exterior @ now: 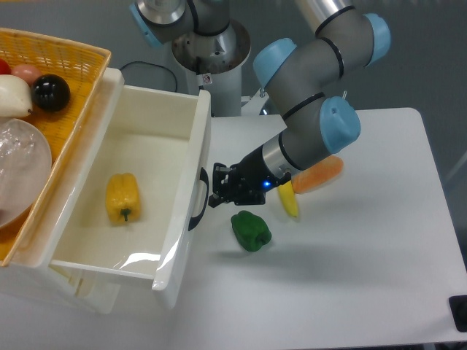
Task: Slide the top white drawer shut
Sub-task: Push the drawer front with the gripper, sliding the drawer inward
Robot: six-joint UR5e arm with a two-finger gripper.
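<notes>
The top white drawer [191, 157] is pulled far out over the table's left side, with a yellow bell pepper [122, 197] lying inside it. A dark curved handle [198, 200] sits on its front face. My gripper [214, 187] is just right of that handle, its black fingertips a small gap from the drawer front. The fingers look close together with nothing between them, but the dark shapes do not let me tell whether they are open or shut.
A green bell pepper [251, 230] lies on the table just below the gripper. A banana [289, 202] and a carrot [318, 176] lie under the arm. A yellow wicker basket [51, 80] with food items rests over the drawer's left side.
</notes>
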